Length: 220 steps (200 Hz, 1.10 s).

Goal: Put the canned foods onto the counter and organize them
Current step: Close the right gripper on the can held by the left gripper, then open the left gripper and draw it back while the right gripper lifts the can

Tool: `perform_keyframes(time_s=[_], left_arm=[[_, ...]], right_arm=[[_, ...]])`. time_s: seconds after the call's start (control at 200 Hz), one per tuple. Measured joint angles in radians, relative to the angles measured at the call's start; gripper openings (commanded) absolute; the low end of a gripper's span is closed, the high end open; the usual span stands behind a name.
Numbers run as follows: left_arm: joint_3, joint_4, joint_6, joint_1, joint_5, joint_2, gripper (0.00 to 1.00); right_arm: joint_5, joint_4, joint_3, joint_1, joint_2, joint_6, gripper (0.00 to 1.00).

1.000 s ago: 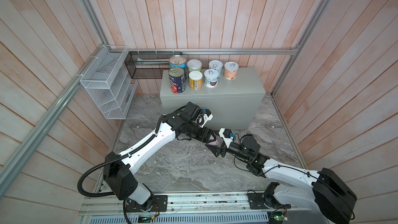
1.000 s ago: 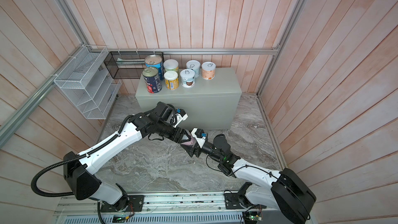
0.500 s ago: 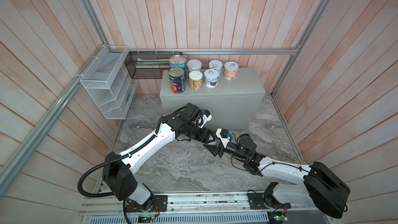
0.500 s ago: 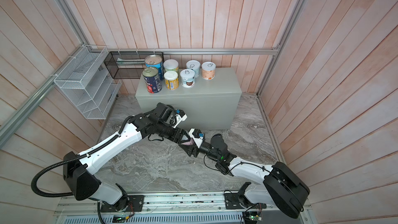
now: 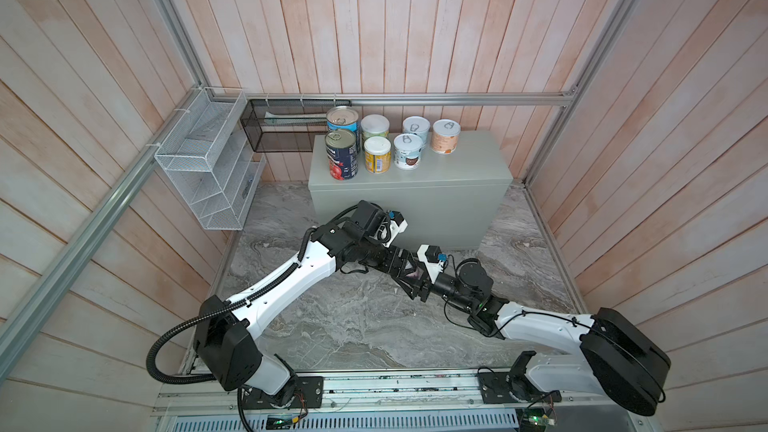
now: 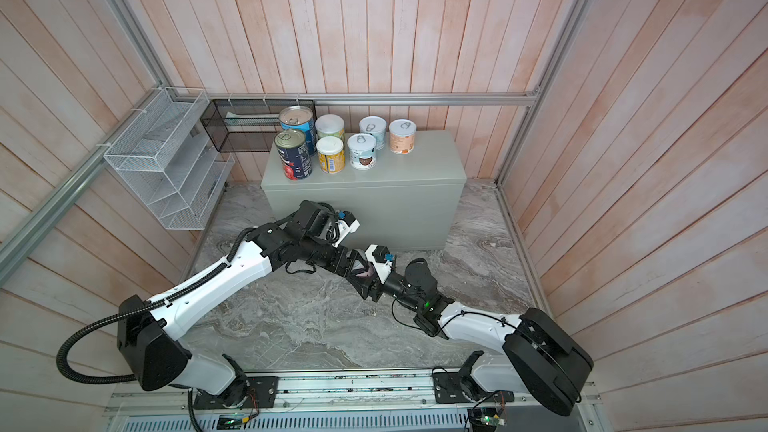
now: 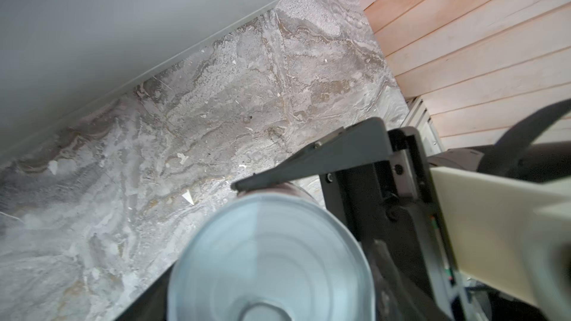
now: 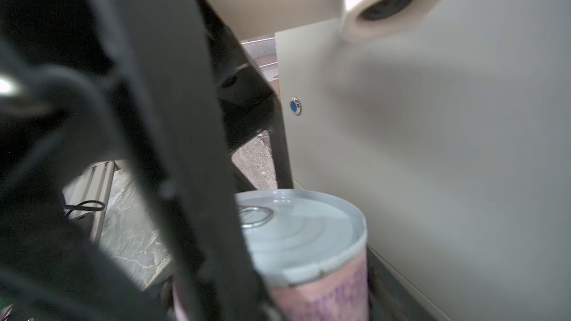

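Right wrist view gives the closest look at the one can not yet put away: a short pink can [image 8: 309, 242] with a pale pull-tab lid and a faint lilac pattern on its side, close to the grey front of the counter [image 8: 432, 149], where a small blue lock [image 8: 295, 106] shows.

In both top views seven cans stand toward the left end of the counter top, roughly in two rows. A navy tomato can [image 5: 341, 155] stands in front of a light blue can [image 5: 342, 120]. Next along are two yellow-green cans [image 5: 377, 155] with white lids, then two short whitish cans [image 5: 408, 151], and a peach can [image 5: 446, 137] alone at the end. The right end of the top is bare. So the job looks nearly finished. What is left, I judge, is to lift the pink can up and set it beside the peach one.

The pink can is low down in front of the counter, above the marble floor [image 5: 353, 317], where the two claws meet. The right claw [image 5: 402, 268] is pinching it: the left wrist view shows one of its dark fingers [image 7: 309, 165] laid against the can's side. Whether the left claw [image 5: 417, 284] is gripping or spread I cannot tell, as the can fills and blurs that arm's own camera picture.
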Motion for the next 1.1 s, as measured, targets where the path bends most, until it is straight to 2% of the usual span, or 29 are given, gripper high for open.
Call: perform_keyframes(time_s=[0.385, 0.575, 0.73, 0.845, 0.98, 1.1], left_arm=[[-0.049, 0.046, -0.011, 0.001, -0.026, -0.034, 1.00], [-0.113, 0.083, -0.032, 0.001, -0.084, -0.131, 1.00], [-0.217, 0.178, -0.060, 0.001, -0.174, -0.278, 1.00], [-0.307, 0.254, -0.070, 0.001, -0.285, -0.386, 1.00], [-0.373, 0.312, -0.070, 0.002, -0.422, -0.455, 1.00], [-0.423, 0.353, -0.068, 0.002, -0.487, -0.502, 1.00]], right_arm=[[0.072, -0.020, 0.000, 0.000, 0.000, 0.031, 0.48], [0.123, -0.064, 0.000, 0.000, -0.026, 0.039, 0.48], [0.161, -0.132, 0.000, 0.000, -0.083, 0.040, 0.48], [0.189, -0.175, 0.000, 0.000, -0.129, 0.031, 0.48], [0.217, -0.260, 0.016, 0.000, -0.211, 0.015, 0.49], [0.228, -0.328, 0.060, 0.000, -0.295, -0.009, 0.53]])
